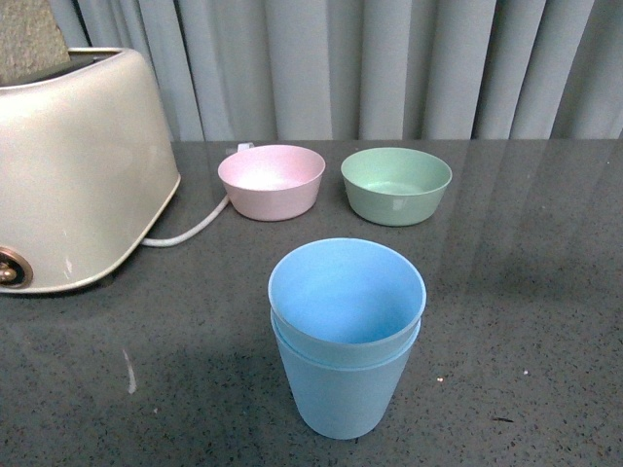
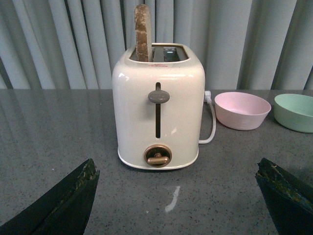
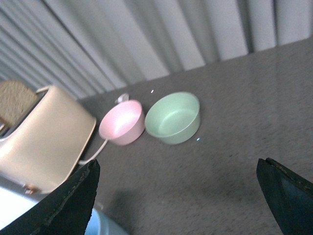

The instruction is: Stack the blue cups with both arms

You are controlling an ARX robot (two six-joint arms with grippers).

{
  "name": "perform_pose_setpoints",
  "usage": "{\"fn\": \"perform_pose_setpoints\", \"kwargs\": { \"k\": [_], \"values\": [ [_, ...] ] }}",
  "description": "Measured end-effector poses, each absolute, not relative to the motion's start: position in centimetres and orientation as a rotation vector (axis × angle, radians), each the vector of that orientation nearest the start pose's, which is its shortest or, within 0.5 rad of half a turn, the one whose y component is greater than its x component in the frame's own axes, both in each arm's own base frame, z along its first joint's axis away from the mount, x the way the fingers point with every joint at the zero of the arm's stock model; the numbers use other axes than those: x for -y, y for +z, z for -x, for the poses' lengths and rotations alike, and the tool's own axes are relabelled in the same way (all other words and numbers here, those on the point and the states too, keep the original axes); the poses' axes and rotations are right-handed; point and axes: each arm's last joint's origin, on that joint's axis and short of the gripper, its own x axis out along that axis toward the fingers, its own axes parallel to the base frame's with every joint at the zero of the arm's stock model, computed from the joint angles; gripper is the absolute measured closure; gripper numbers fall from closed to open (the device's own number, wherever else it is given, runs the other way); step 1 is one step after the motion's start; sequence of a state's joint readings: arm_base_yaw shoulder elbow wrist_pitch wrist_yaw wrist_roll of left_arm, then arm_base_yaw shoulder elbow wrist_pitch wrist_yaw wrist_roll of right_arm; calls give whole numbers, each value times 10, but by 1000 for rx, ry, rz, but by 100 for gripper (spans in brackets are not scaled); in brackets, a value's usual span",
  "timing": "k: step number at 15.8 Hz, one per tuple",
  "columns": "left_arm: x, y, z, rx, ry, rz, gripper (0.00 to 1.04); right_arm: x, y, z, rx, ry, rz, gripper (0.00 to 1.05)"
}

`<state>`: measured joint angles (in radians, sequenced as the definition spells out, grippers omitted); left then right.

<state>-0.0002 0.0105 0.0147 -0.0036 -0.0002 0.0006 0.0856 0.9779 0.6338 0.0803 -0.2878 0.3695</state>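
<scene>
The two blue cups (image 1: 346,336) stand nested, one inside the other, upright on the dark table near the front centre in the front view. Neither arm shows in the front view. My left gripper (image 2: 178,196) is open and empty, its jaws wide apart above bare table, facing the toaster. My right gripper (image 3: 178,196) is open and empty over bare table. A pale blue rim of the cups (image 3: 105,226) shows by one of the right gripper's fingers.
A cream toaster (image 1: 73,165) with a slice of bread stands at the left, its white cord (image 1: 190,232) trailing towards the pink bowl (image 1: 272,180). A green bowl (image 1: 396,184) sits beside it. Grey curtains hang behind the table.
</scene>
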Motion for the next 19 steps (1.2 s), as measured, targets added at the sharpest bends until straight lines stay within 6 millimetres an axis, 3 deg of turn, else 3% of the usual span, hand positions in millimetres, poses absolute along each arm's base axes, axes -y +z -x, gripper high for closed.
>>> {"fn": "perform_pose_setpoints", "kwargs": {
  "k": [2, 5, 6, 8, 11, 13, 16, 19],
  "values": [
    [0, 167, -97, 1, 0, -1, 7, -2, 253, -192, -229, 247, -431, 7],
    [0, 167, -97, 1, 0, -1, 7, 9, 220, -166, -173, 155, -375, 7],
    [0, 167, -97, 1, 0, -1, 7, 2, 216, -157, -46, 84, -254, 17],
    [0, 167, -97, 2, 1, 0, 7, -1, 202, -137, -32, 26, -96, 39],
    [0, 167, -97, 1, 0, -1, 7, 0, 193, -113, -9, 0, -25, 76],
    [0, 167, -97, 1, 0, -1, 7, 0, 191, -109, 14, 0, -19, 100],
    [0, 167, -97, 1, 0, -1, 7, 0, 176, -103, -46, 0, -9, 103],
    [0, 167, -97, 1, 0, -1, 7, 0, 176, -98, -2, 0, -7, 103]
  ]
}}
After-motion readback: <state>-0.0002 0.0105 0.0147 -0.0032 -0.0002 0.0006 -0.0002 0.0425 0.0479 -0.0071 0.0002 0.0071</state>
